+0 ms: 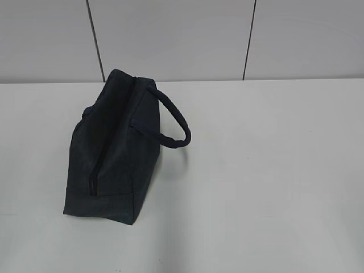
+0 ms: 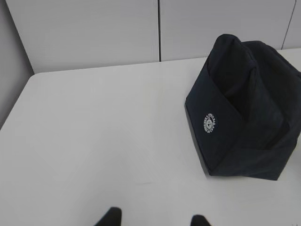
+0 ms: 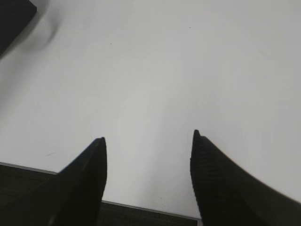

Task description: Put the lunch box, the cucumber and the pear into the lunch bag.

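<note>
The dark navy lunch bag [image 1: 114, 151] stands on the white table left of centre, its zipper running along the top and its looped handle [image 1: 173, 122] hanging to the right. It also shows in the left wrist view [image 2: 249, 108] with a small white round logo, and as a corner in the right wrist view [image 3: 14, 16]. The lunch box, the cucumber and the pear are out of view. My left gripper [image 2: 154, 217] is open and empty over bare table. My right gripper [image 3: 149, 139] is open and empty near the table's front edge. Neither gripper shows in the exterior view.
The white table [image 1: 267, 182] ends at a grey panelled wall [image 1: 182, 34] at the back. The table's front edge [image 3: 141, 207] lies just under my right gripper.
</note>
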### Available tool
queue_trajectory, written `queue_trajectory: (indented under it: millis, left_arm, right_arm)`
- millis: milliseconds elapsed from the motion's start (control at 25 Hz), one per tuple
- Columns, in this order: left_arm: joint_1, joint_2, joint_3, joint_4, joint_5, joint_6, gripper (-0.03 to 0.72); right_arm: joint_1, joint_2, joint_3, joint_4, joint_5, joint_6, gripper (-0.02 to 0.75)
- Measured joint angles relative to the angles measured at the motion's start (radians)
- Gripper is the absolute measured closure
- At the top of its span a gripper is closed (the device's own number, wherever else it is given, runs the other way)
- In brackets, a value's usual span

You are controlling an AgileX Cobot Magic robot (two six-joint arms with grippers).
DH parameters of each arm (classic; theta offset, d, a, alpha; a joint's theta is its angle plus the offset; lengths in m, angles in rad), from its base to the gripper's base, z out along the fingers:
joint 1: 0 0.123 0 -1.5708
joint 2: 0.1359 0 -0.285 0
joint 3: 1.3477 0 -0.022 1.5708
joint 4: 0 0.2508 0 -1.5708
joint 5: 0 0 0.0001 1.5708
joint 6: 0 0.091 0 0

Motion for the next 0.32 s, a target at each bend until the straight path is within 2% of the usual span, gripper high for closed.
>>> queue_trajectory:
  millis: [320]
  left_arm:
    - [0.000,0.000,0.000,0.000,0.000,0.000,0.412]
  right_arm:
    - [0.000,0.000,0.000,0.000,0.000,-0.007,0.294]
